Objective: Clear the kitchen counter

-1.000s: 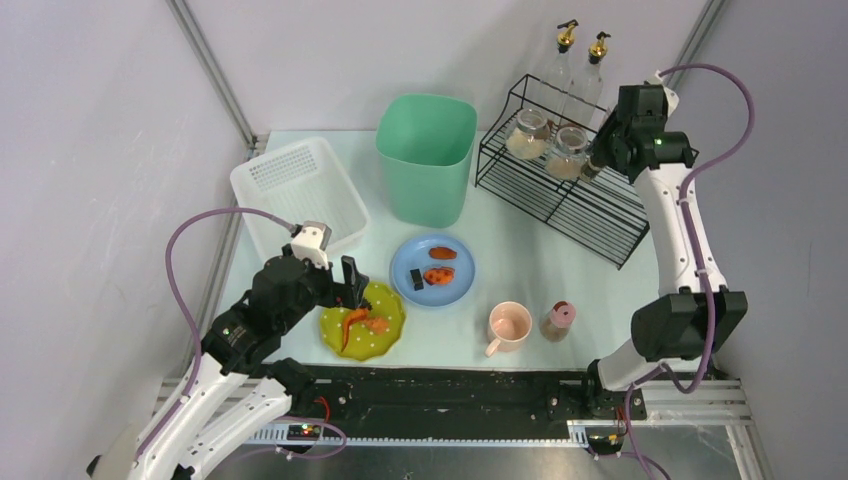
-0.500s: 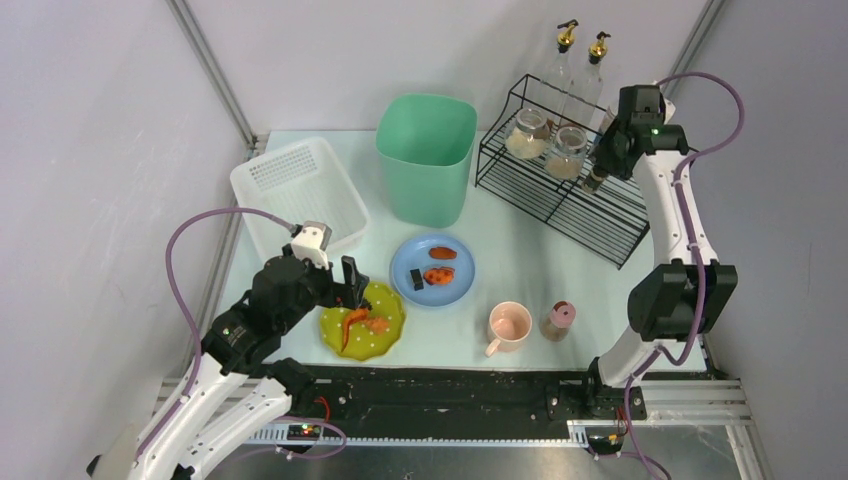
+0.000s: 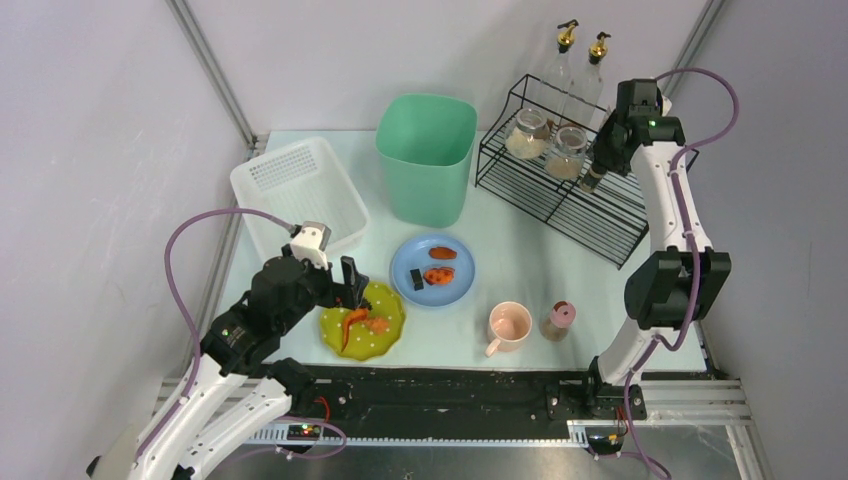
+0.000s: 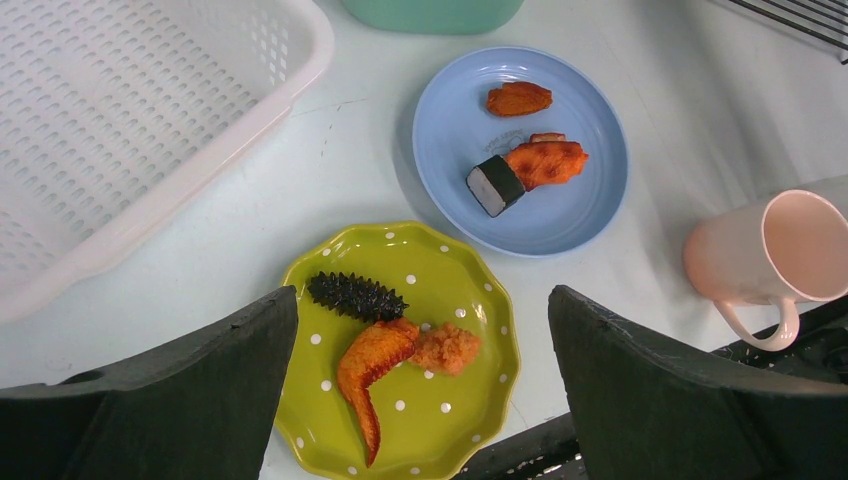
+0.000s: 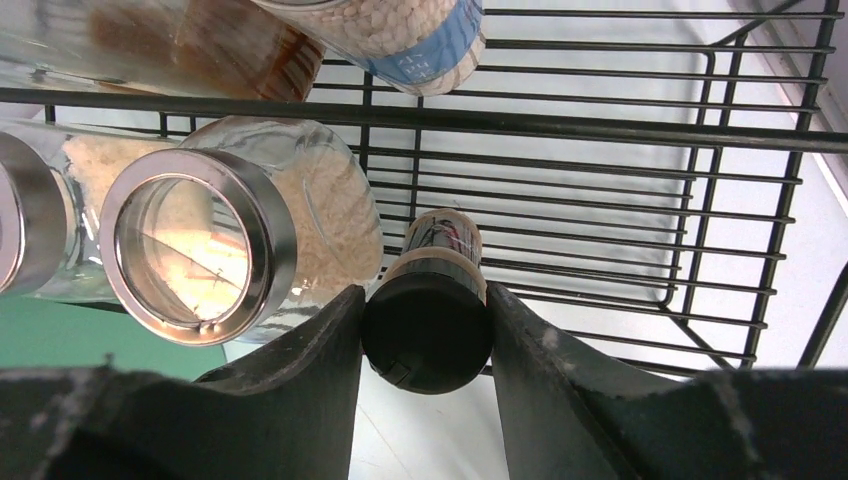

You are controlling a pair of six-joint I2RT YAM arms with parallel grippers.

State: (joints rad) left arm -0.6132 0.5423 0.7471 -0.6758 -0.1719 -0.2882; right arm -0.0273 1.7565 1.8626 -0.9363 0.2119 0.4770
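**Left jaws wide over the food plate, right jaws pinching a small bottle at the rack**

Nearest the arm bases, the desk [image 3: 520, 250], which is the kitchen counter to be cleared, carries no dishes along the front rail. The left arm [image 3: 285, 295] hangs over the green dotted plate [image 4: 400, 350]. Its jaws are spread wide, hold nothing, and straddle the plate's width, which reads as lining up a pick. On that plate lie a chicken wing [image 4: 370, 365], a dark ridged piece [image 4: 355, 295] and an orange crumbly lump [image 4: 445, 348], all close together.

To the right stand a pink mug [image 3: 508, 325] and, just beside it, a pink-capped shaker [image 3: 558, 320]. Behind them, the blue plate [image 4: 520, 150] holds a nori-wrapped roll and two orange morsels.

Further back sit the white perforated basket [image 3: 300, 190] and the mint bin [image 3: 425, 155], likely the places for dishes and scraps.

Farthest, the right arm [image 3: 650, 140] reaches into the black wire rack [image 3: 570, 190]. Its jaws are drawn narrow on a black-capped bottle [image 5: 428, 320], just beside two glass jars [image 3: 527, 133], probably to shelve it. Whether the bottle touches the shelf I cannot tell.
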